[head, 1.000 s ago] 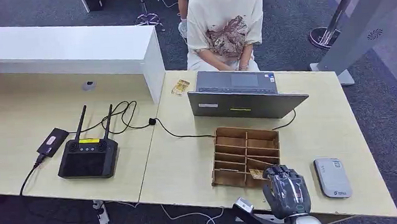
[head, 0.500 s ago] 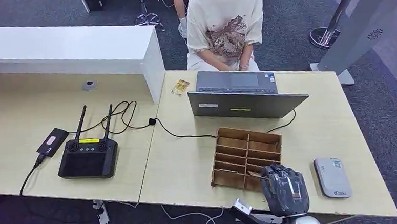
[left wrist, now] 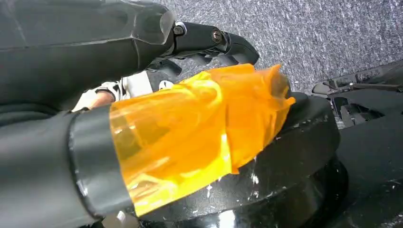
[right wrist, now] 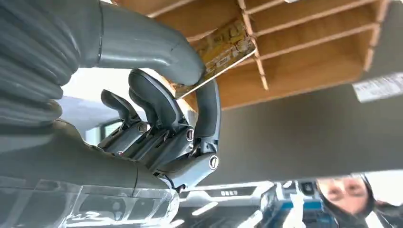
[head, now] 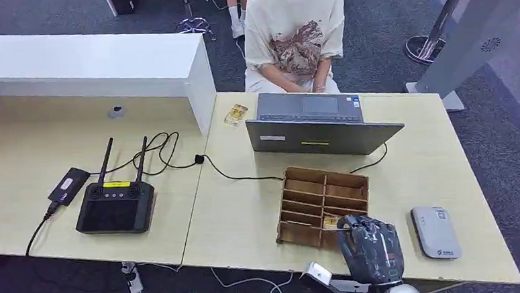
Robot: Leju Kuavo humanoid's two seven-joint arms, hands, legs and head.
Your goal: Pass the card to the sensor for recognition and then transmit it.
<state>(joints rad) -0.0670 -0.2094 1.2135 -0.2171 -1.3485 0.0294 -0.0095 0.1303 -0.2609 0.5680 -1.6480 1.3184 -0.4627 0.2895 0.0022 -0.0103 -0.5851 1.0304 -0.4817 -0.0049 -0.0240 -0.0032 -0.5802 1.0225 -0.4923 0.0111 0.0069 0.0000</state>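
The card is pinched between thumb and finger of the right hand, apparently inside the wooden organizer; the left hand is open and empty.

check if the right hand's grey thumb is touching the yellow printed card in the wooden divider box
Touching. The right wrist view shows the grey thumb pressed on the yellow printed card, a dark finger under it, pinching it at the wooden divider box.

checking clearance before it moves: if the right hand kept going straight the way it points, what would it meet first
Most likely the laptop's raised lid: the right hand points toward it over the wooden divider box, its fingers already pinching the yellow card there. Beyond the box stands the laptop, though depth is uncertain.
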